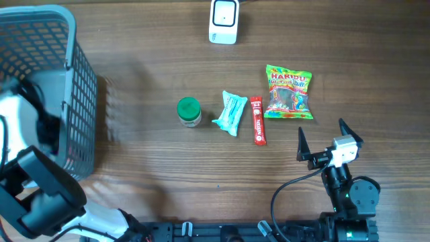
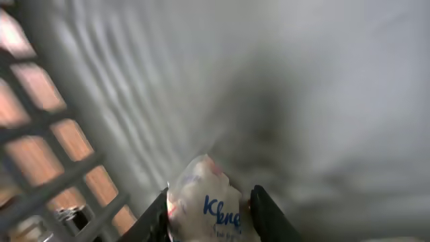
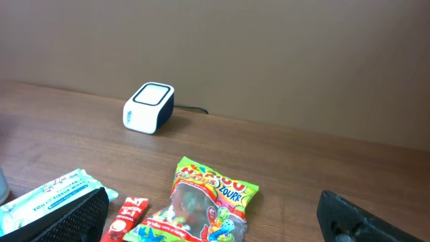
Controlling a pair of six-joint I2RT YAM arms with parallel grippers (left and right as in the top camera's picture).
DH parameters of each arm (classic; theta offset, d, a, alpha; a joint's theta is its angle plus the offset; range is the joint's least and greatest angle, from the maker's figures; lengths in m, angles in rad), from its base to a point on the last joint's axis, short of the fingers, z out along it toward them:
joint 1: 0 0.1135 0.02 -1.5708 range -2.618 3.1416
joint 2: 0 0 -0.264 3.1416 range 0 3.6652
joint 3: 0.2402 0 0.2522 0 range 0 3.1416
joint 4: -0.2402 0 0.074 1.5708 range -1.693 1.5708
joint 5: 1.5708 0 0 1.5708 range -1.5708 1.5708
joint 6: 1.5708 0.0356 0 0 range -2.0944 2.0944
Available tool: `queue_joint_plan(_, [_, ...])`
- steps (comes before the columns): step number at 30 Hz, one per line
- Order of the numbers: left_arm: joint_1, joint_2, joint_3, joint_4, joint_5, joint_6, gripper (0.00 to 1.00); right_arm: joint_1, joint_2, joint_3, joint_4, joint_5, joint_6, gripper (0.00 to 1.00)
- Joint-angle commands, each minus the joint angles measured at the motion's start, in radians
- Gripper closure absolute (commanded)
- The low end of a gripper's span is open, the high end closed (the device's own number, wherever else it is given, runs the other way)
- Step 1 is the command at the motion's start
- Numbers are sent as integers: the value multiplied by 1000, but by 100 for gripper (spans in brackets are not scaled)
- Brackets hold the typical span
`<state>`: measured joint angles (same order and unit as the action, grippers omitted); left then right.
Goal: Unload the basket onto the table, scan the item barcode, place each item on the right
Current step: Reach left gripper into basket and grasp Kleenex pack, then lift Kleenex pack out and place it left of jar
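Your left hand clamped on white pack lettered "Kle…" in blue, inside grey mesh basket at counter's left end. Your right hand spread wide, holding nothing, above dark wood counter. Beyond it, in row: "HARIBO" bag, red sachet, teal tissue pack, green-lidded jar. White scanner at far edge, plain brown wall behind.

White Kleenex pkt pinched in left tool, inside basket.
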<state>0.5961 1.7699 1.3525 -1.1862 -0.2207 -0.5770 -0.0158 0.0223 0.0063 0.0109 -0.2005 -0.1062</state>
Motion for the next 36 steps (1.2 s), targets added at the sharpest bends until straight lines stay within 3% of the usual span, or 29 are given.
queue_joint_plan(1, [5, -10, 378, -149, 4, 9, 77, 5, -2, -1, 3, 10, 2, 0])
queue_joint_plan(4, [4, -10, 683, -287, 37, 9, 80, 5, -2, -1, 3, 10, 2, 0])
queue_joint_plan(7, [2, -13, 909, -391, 169, 9, 81, 5, -2, -1, 3, 10, 2, 0])
queue_joint_plan(11, [-51, -53, 1028, -434, 351, 9, 80, 5, -2, -1, 3, 10, 1, 0])
queue_joint_plan(16, [-236, -83, 1027, -454, 381, 8, 77, 5, -2, -1, 3, 10, 2, 0])
queue_joint_plan(20, [-470, -71, 1001, -431, 363, 4, 76, 5, -2, -1, 3, 10, 2, 0])
queue_joint_plan(26, [-738, -23, 917, -387, 88, -128, 75, 5, -2, -1, 3, 9, 2, 0])
queue_joint_plan(29, [-810, 9, 839, -352, 18, -175, 75, 5, -2, -1, 3, 10, 2, 0])
queue_joint_plan(36, [-832, 52, 534, -156, 18, -199, 76, 5, -2, -1, 3, 10, 2, 0])
